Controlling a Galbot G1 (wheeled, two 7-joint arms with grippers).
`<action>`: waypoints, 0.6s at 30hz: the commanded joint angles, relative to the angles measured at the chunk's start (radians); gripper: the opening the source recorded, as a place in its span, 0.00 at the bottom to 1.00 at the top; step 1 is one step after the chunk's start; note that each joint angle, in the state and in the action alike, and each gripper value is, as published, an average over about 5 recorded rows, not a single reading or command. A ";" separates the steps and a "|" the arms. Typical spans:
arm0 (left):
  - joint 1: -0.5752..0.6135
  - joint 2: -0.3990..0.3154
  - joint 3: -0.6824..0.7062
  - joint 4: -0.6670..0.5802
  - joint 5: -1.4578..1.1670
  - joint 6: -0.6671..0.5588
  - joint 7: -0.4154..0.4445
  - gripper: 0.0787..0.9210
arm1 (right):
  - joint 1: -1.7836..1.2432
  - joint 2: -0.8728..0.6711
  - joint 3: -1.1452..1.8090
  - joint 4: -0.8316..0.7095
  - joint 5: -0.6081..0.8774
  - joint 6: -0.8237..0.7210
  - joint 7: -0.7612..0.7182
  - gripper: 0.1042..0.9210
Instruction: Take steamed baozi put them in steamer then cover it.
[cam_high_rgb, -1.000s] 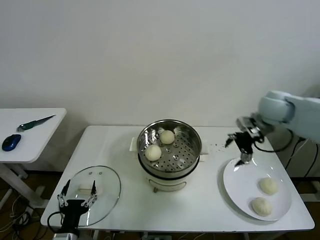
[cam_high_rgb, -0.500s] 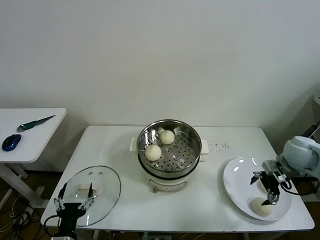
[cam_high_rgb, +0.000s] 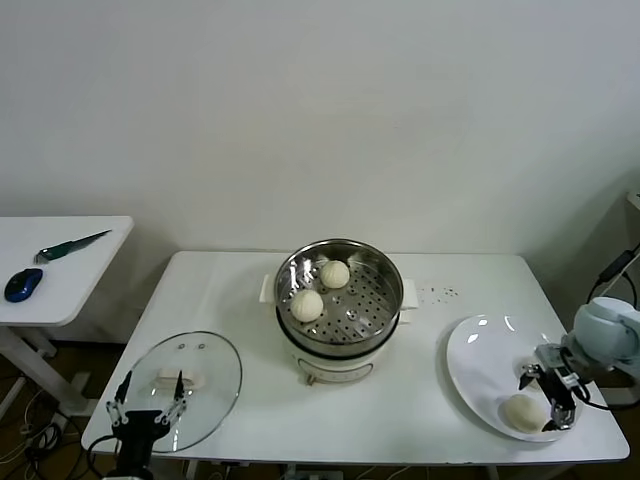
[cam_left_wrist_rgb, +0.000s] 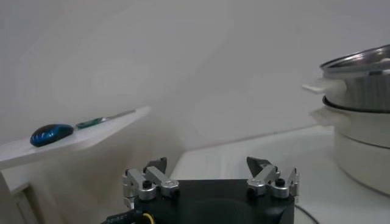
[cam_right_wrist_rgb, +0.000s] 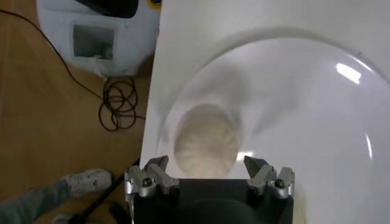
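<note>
The steamer (cam_high_rgb: 338, 330) stands mid-table, its steel basket (cam_high_rgb: 362, 300) holding two baozi (cam_high_rgb: 307, 304) (cam_high_rgb: 334, 273). On the white plate (cam_high_rgb: 480, 365) at the right one baozi (cam_high_rgb: 519, 412) shows; another is hidden behind my right arm. My right gripper (cam_high_rgb: 547, 398) is open, low over the plate right beside that bun. In the right wrist view the bun (cam_right_wrist_rgb: 206, 141) lies just ahead of the open gripper (cam_right_wrist_rgb: 207, 167), near the plate's (cam_right_wrist_rgb: 292, 109) rim. My left gripper (cam_high_rgb: 148, 412) is open and idle at the front left, also seen in its wrist view (cam_left_wrist_rgb: 210, 165).
A clear glass lid (cam_high_rgb: 215, 370) with a white handle lies flat at the table's front left, under my left gripper. A side table on the left holds a blue mouse (cam_high_rgb: 22, 284) and a green-handled knife (cam_high_rgb: 70, 245). The table's front and right edges lie close to the plate.
My right gripper has swung from behind the plate's far edge down to its front part, next to a bun. The left gripper has sunk slightly.
</note>
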 joint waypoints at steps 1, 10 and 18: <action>-0.003 -0.001 0.001 0.006 0.002 0.001 -0.002 0.88 | -0.078 0.021 0.061 -0.035 -0.027 0.005 -0.001 0.88; -0.015 -0.003 0.002 0.005 0.006 0.009 -0.012 0.88 | -0.046 0.050 0.029 -0.048 -0.015 0.007 -0.016 0.81; -0.013 0.000 0.001 0.013 0.006 0.006 -0.014 0.88 | -0.003 0.050 -0.011 -0.043 0.000 0.011 -0.023 0.76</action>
